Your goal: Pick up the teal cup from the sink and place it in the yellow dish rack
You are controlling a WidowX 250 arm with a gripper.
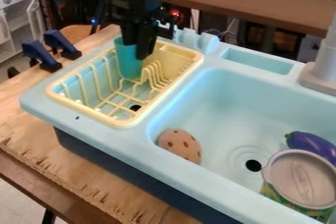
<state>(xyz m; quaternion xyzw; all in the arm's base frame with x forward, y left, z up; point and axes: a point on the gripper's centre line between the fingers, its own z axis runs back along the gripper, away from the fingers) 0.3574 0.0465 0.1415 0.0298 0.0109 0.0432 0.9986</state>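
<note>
Pincer (139, 51) at the teal cup's (128, 64) rim, spread or pinching, can't tell; cup just below toward its 7 o'clock, near upright, long axis roughly 12-to-6, in the 12 o'clock part of the yellow dish rack (89, 111), sink basin (216, 100) toward 4 o'clock.

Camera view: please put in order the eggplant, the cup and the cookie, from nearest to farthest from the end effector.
1. Cup: at the end effector, in the yellow rack.
2. Cookie: in the sink's rack-side corner.
3. Eggplant: at the view's right edge.
</note>
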